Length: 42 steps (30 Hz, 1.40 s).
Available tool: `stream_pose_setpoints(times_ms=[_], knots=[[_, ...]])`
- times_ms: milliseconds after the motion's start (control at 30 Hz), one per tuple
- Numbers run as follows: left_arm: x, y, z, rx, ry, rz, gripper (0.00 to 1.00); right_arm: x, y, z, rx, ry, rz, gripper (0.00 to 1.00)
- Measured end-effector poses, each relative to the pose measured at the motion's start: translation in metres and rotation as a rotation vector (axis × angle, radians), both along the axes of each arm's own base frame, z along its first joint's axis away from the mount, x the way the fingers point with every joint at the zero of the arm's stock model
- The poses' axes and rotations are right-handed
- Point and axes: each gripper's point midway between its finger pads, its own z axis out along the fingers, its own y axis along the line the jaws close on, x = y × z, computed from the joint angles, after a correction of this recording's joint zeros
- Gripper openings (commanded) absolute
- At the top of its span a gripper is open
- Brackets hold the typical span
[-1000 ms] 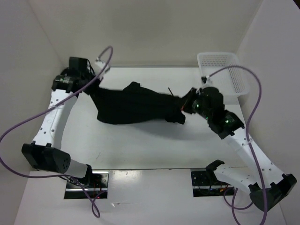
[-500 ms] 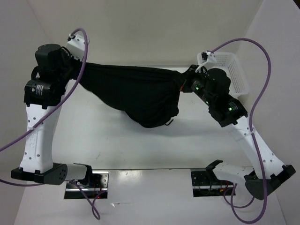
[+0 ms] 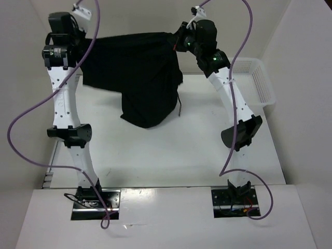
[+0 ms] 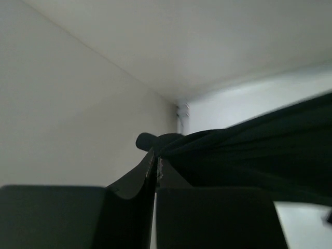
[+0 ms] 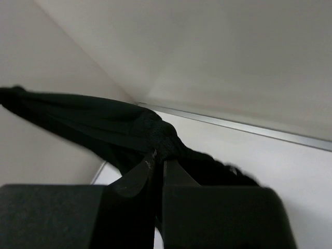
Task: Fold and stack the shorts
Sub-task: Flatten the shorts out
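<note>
You have the shorts (image 3: pixel 140 78) lifted and hanging above the table (image 3: pixel 207 150). The left tool (image 3: pixel 84 47) pinches one top corner and the right tool (image 3: pixel 177 43) the other. No fold is made yet, so folding and stacking are all left.

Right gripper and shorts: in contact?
Touching. Right wrist view: the right gripper is pinched shut on a bunched corner of the shorts.
</note>
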Motion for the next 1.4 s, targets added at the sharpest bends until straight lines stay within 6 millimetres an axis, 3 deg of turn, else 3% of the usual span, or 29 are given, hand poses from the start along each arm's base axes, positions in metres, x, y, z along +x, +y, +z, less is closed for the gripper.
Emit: stream_pose_setpoints(times_ms=[33,100,167,233,333,400,500,633,700,767,833,933,1067,1133,1267,1400], knots=[[0.003,0.008,0.019,0.003,-0.063,0.017,0.00,-0.003,0.001,0.008,0.002,-0.014,0.010,0.00],[-0.009,0.017,0.046,0.007,-0.136,0.037,0.00,-0.014,0.002,0.027,0.007,-0.054,0.033,0.00],[-0.035,0.017,0.060,0.001,-0.144,0.025,0.00,-0.030,0.001,0.048,0.008,-0.101,0.050,0.00],[-0.065,0.015,0.071,-0.005,-0.156,0.012,0.00,-0.052,-0.004,0.057,0.000,-0.126,0.069,0.00],[-0.103,0.005,0.075,-0.017,-0.163,-0.032,0.00,-0.085,-0.015,0.034,-0.016,-0.102,0.087,0.00],[-0.113,-0.004,0.069,-0.026,-0.157,-0.077,0.00,-0.099,-0.023,0.005,-0.015,-0.056,0.088,0.00],[-0.117,-0.021,0.021,-0.048,-0.045,-0.157,0.00,-0.113,-0.035,-0.073,-0.037,0.086,0.075,0.00],[-0.124,-0.052,-0.105,-0.070,0.288,-0.278,0.00,-0.134,-0.054,-0.210,-0.099,0.370,0.026,0.00],[-0.143,-0.068,-0.178,-0.084,0.501,-0.338,0.00,-0.157,-0.067,-0.270,-0.125,0.519,-0.001,0.00],[-0.171,-0.080,-0.236,-0.091,0.682,-0.387,0.00,-0.187,-0.079,-0.312,-0.138,0.638,-0.018,0.00],[-0.202,-0.086,-0.275,-0.103,0.832,-0.416,0.00,-0.215,-0.086,-0.332,-0.126,0.712,-0.028,0.00],[-0.235,-0.091,-0.304,-0.107,0.972,-0.453,0.00,-0.245,-0.089,-0.332,-0.076,0.743,-0.027,0.00],[-0.256,-0.089,-0.317,-0.091,1.050,-0.474,0.01,-0.268,-0.086,-0.314,0.004,0.722,-0.008,0.00],[-0.265,-0.089,-0.322,-0.084,1.087,-0.485,0.03,-0.279,-0.085,-0.315,0.025,0.735,0.006,0.00],[-0.284,-0.094,-0.333,-0.078,1.165,-0.514,0.06,-0.307,-0.083,-0.340,0.002,0.836,0.020,0.01],[-0.299,-0.103,-0.343,-0.067,1.236,-0.550,0.06,-0.329,-0.079,-0.359,-0.032,0.944,0.016,0.10]])
